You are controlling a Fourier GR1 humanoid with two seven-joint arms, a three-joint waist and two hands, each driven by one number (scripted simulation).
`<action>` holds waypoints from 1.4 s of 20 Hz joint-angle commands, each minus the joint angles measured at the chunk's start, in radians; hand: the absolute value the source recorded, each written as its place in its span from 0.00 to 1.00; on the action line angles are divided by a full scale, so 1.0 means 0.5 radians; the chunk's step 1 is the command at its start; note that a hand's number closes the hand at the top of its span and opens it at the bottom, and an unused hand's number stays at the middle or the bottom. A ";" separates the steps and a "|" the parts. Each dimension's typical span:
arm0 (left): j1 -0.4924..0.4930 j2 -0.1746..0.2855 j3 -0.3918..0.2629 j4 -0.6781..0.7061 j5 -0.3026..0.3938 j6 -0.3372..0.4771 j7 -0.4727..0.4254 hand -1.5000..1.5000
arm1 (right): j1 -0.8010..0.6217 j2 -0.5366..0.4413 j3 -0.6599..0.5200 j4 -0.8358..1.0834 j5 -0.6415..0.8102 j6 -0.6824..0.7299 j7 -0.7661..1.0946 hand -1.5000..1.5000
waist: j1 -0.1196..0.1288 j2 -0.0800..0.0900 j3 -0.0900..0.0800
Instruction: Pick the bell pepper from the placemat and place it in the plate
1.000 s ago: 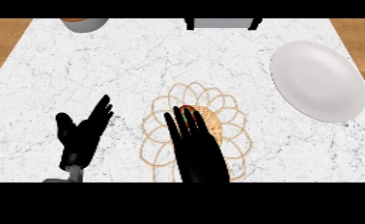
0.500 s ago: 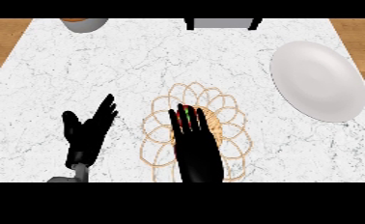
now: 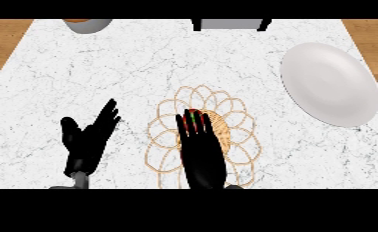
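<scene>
Little change over the last second: the black right hand (image 3: 201, 151) sits in the same spot at lower centre of the frame but looks slightly narrower than it did, which I read as it sinking toward the tan woven flower-pattern placemat (image 3: 221, 132). The red-and-green bell pepper (image 3: 192, 117) hasn't shifted. It's on the mat's centre, mostly hidden under the fingers, with only red and green slivers showing between them near the tips. Right-hand fingers are straight and held close together, laid flat over the pepper. No curl visible yet and I can't see the thumb, so I'd call this pre-grasp, not a hold. The black left hand (image 3: 87, 141) is at lower left on the white marble counter (image 3: 148, 66), fingers spread and pointing up, thumb out, resting clear of the mat and holding nothing. The white round plate (image 3: 328, 83) is at the right edge, up and right of the mat, well apart from the pepper. So the pick is not done and the place not started. Next it needs the fingers to close round the pepper, then a lift and a carry up-right to the plate. Risk: with a flat hand on top, the pepper may roll sideways on the mat when the fingers close.
</scene>
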 commanded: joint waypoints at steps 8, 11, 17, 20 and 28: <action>0.148 -0.037 0.006 -0.077 -0.026 -0.036 -0.010 0.50 | 0.016 0.004 0.040 0.140 0.199 0.052 -0.196 1.00 | 0.002 0.000 -0.002; -0.089 -0.091 0.029 0.239 -0.101 -0.016 -0.131 0.50 | -0.255 0.005 -0.025 0.303 0.076 0.021 -0.184 1.00 | 0.002 0.005 -0.003; 0.003 -0.049 0.048 0.047 -0.039 -0.042 -0.053 0.50 | -0.305 0.004 -0.724 0.303 0.244 -0.285 0.270 1.00 | -0.012 0.028 0.002; 0.008 -0.034 0.074 0.024 -0.035 -0.030 -0.063 0.50 | -0.364 0.004 -1.070 0.339 0.249 -0.401 0.602 1.00 | -0.074 0.065 0.009; -0.012 -0.037 0.006 -0.004 -0.057 -0.073 -0.048 0.50 | -0.902 -0.162 -1.577 0.577 0.807 -0.747 1.067 1.00 | 0.112 0.082 -0.005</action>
